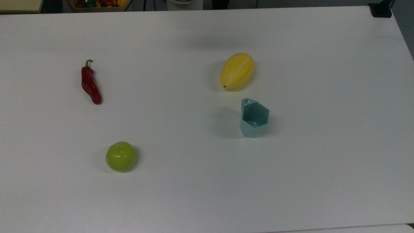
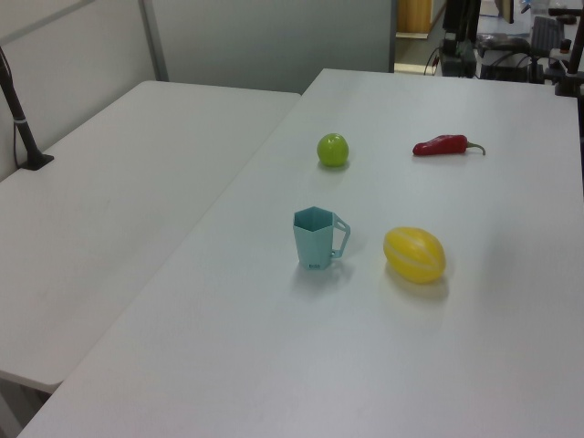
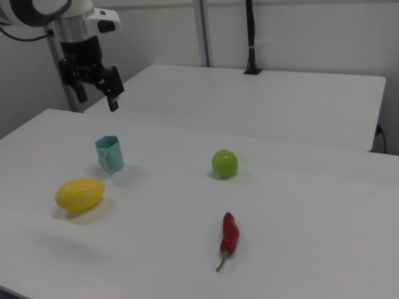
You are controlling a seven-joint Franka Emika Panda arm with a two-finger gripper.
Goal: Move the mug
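On the white desk we find the pale teal mug standing upright on its narrow base, mouth up, with nothing inside that we can see. Its small looped handle points toward the yellow melon, which lies on its side near the mug but apart from it; in the left view the melon sits at the mug's right, on the handle side. In the right view our gripper hangs in the air above the mug and slightly toward the right view's left, well clear of the rim, its two dark fingers spread apart and holding nothing. So the mug lies below the gripper, and we judge a mostly downward approach is what the move calls for, with the melon the one neighbour to mind. Farther out, a green apple and a red chili pepper rest well apart from the mug, across the desk.
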